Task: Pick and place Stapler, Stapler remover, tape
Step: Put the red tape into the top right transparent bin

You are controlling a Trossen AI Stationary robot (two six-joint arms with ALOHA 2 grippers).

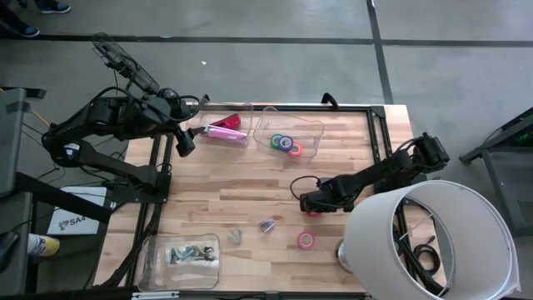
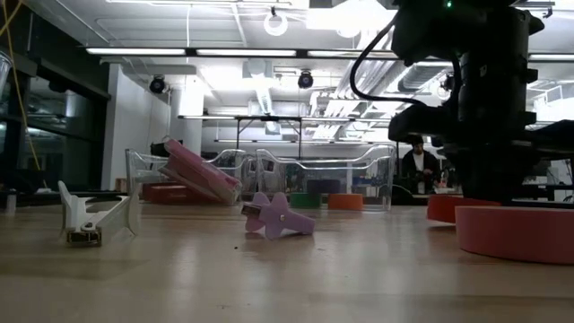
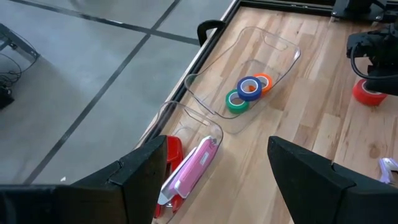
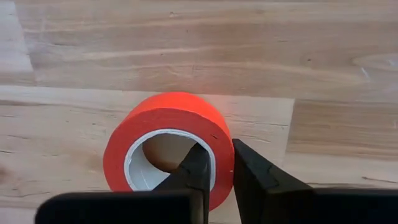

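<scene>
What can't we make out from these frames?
- High view: the roll gripped by the right gripper is mostly hidden under that arm; only the red roll's edge shows.
- High view: contents of the front tray are too small to identify.
- Left wrist view: the pink stapler is partly cut off behind the left gripper.

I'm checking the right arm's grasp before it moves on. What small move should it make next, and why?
Probably lift straight up. The right gripper has one finger inside and one outside the wall of the red tape roll, pinching it while the roll lies flat on the table. The tray with other tape rolls lies farther off.
</scene>
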